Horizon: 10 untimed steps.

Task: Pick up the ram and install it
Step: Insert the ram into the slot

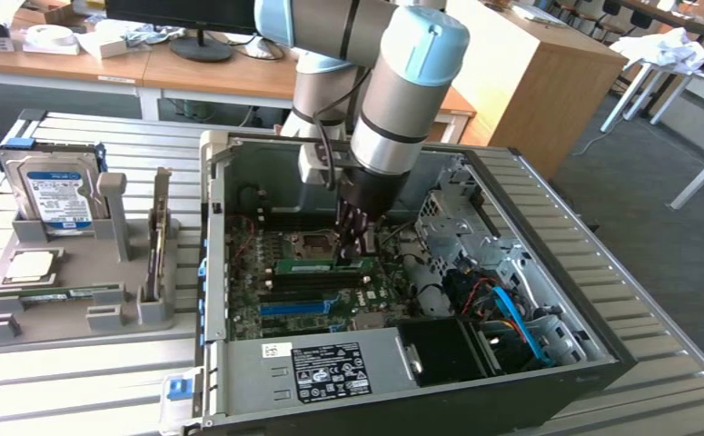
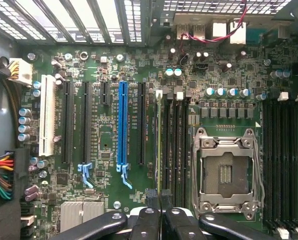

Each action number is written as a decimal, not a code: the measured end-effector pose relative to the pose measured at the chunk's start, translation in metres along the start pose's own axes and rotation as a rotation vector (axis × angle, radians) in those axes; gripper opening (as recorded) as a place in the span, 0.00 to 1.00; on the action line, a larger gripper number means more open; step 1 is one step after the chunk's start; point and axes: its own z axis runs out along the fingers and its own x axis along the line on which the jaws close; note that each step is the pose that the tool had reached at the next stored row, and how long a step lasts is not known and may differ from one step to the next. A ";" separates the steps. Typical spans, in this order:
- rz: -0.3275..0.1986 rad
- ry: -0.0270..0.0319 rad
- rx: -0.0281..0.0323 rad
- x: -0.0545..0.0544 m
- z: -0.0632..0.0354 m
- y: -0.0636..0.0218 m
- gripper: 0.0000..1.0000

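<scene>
Gripping the ram, the gripper stands low over the motherboard

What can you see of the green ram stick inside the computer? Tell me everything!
The ram is a long, thin green board. It stands on its edge in a slot on the motherboard, next to the empty processor socket, with black slots beside it. Seen from the wrist view it looks like a thin line. The shut hand sits at its top edge, near one end. I cannot tell whether it pinches the ram.
</scene>
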 end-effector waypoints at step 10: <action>0.000 0.0000 0.0000 0.000 0.0039 -0.0002 0.12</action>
